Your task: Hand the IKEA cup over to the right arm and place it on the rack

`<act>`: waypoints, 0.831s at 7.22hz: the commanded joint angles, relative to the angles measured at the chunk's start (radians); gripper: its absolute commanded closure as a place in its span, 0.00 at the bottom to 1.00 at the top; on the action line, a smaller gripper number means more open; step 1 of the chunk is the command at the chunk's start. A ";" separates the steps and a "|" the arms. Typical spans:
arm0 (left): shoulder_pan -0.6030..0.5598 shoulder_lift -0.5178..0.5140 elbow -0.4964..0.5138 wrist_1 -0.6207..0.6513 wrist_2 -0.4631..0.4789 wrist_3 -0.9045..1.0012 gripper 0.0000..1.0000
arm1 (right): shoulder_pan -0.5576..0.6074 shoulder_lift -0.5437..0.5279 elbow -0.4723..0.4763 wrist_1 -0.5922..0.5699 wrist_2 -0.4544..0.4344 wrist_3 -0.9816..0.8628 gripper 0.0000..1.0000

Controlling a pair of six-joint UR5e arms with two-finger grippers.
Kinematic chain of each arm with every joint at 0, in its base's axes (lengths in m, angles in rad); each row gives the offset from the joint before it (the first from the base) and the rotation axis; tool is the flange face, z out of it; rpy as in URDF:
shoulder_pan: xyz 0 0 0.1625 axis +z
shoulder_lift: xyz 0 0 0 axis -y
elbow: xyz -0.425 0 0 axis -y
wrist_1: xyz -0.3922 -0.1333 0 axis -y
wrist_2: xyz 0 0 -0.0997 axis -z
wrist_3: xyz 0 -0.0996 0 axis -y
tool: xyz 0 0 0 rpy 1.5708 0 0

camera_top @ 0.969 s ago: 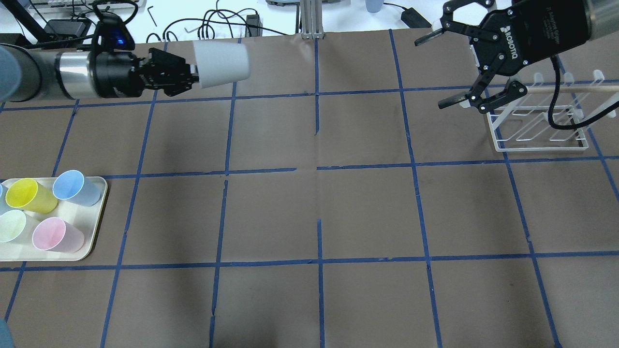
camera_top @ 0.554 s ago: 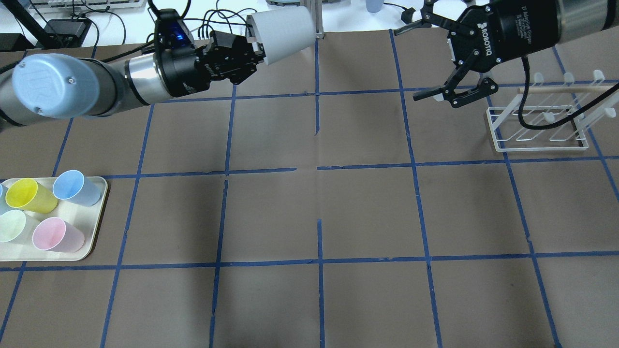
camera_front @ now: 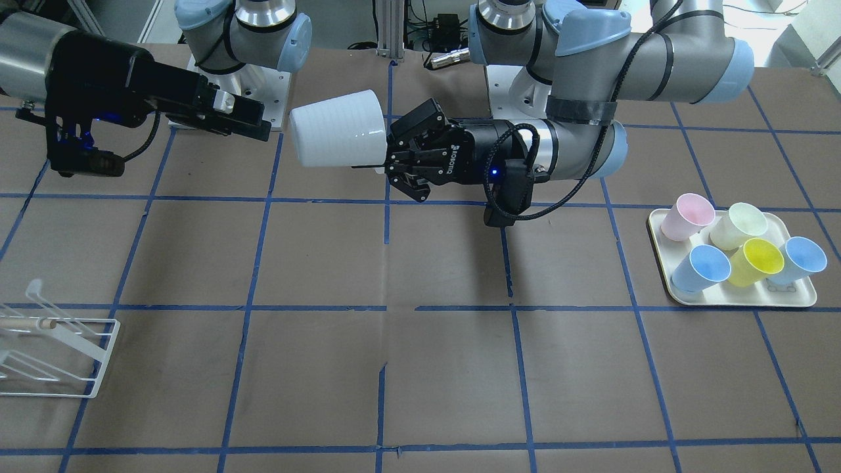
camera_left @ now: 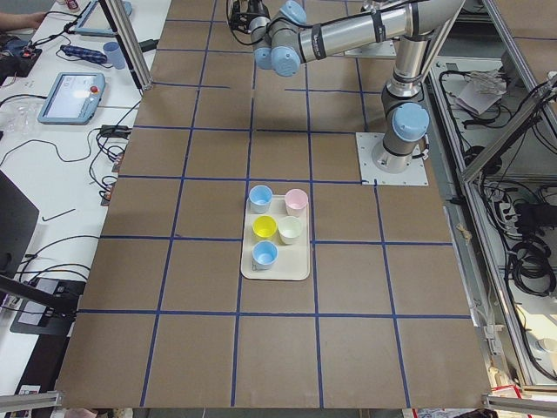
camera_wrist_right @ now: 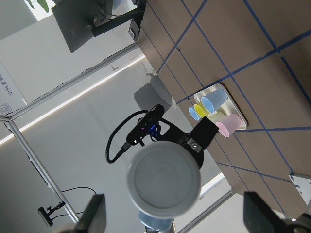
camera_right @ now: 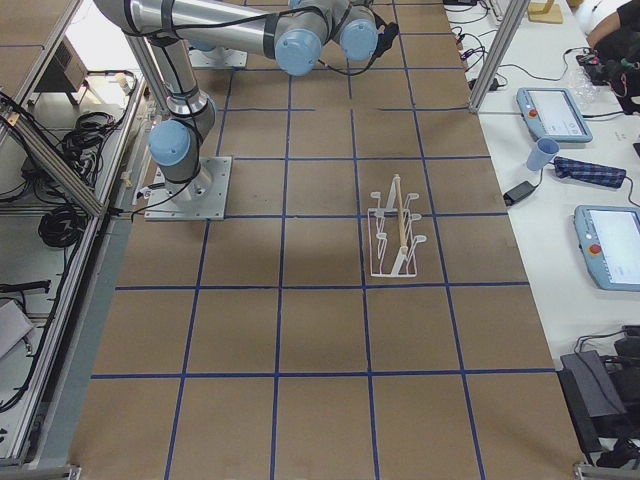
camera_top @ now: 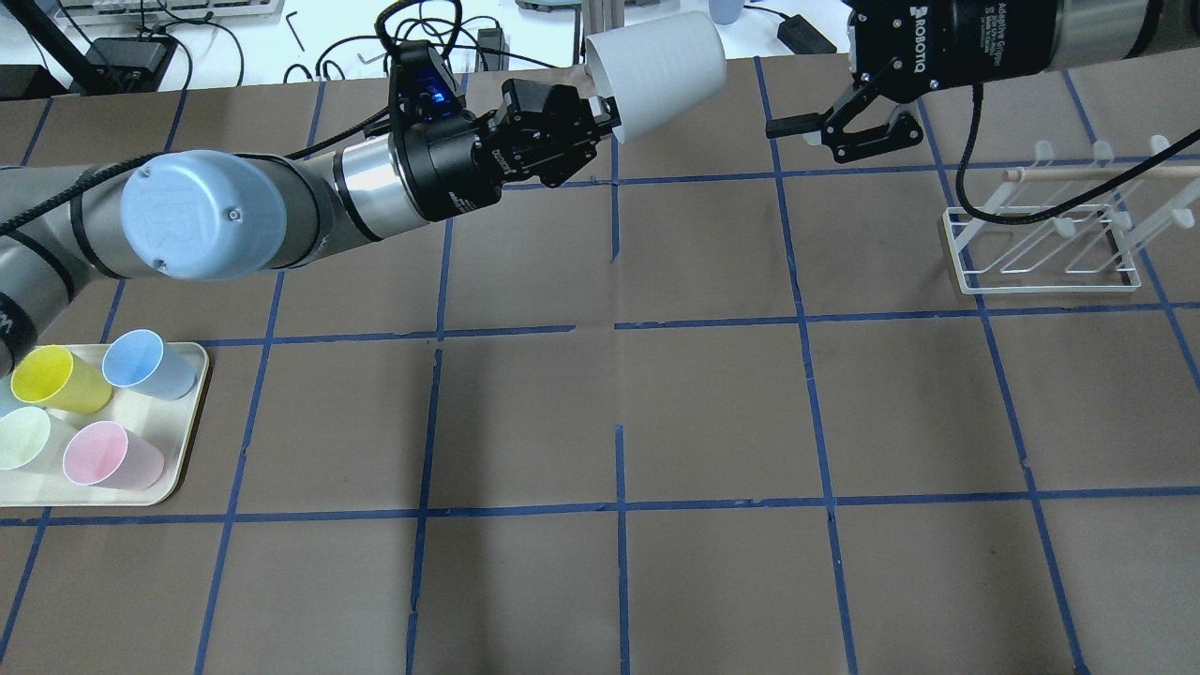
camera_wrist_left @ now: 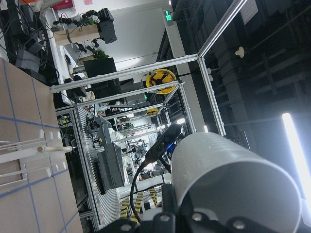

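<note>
The IKEA cup (camera_top: 659, 67), whitish grey, is held lying sideways above the table's far edge. My left gripper (camera_top: 605, 114) is shut on its rim, with the base pointing at the right arm. The cup also shows in the front view (camera_front: 338, 128) and the left wrist view (camera_wrist_left: 228, 179). My right gripper (camera_front: 255, 123) is open and empty, a short gap from the cup's base; its lower finger (camera_top: 795, 123) shows overhead. In the right wrist view the cup's base (camera_wrist_right: 164, 178) sits centred between the spread fingertips (camera_wrist_right: 95, 216). The white wire rack (camera_top: 1045, 281) stands at the right.
A cream tray (camera_top: 183, 441) at the near left holds several coloured cups: yellow (camera_top: 56, 380), light blue (camera_top: 145, 364), pink (camera_top: 108, 457) and pale green. Cables and boxes lie beyond the table's far edge. Blue tape lines grid the brown tabletop.
My left arm has swung right and farther back, carrying the cup toward the right gripper. My right gripper has moved left and back, away from the rack, still open.
</note>
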 commanded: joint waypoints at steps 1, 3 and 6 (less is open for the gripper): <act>-0.011 0.034 -0.037 -0.003 0.021 -0.006 1.00 | 0.006 -0.003 0.002 -0.004 0.028 -0.002 0.00; -0.015 0.050 -0.040 -0.005 0.024 -0.018 1.00 | 0.036 0.005 0.007 -0.007 0.020 -0.010 0.00; -0.041 0.082 -0.045 -0.008 0.024 -0.050 1.00 | 0.041 -0.001 0.007 -0.005 0.011 -0.010 0.00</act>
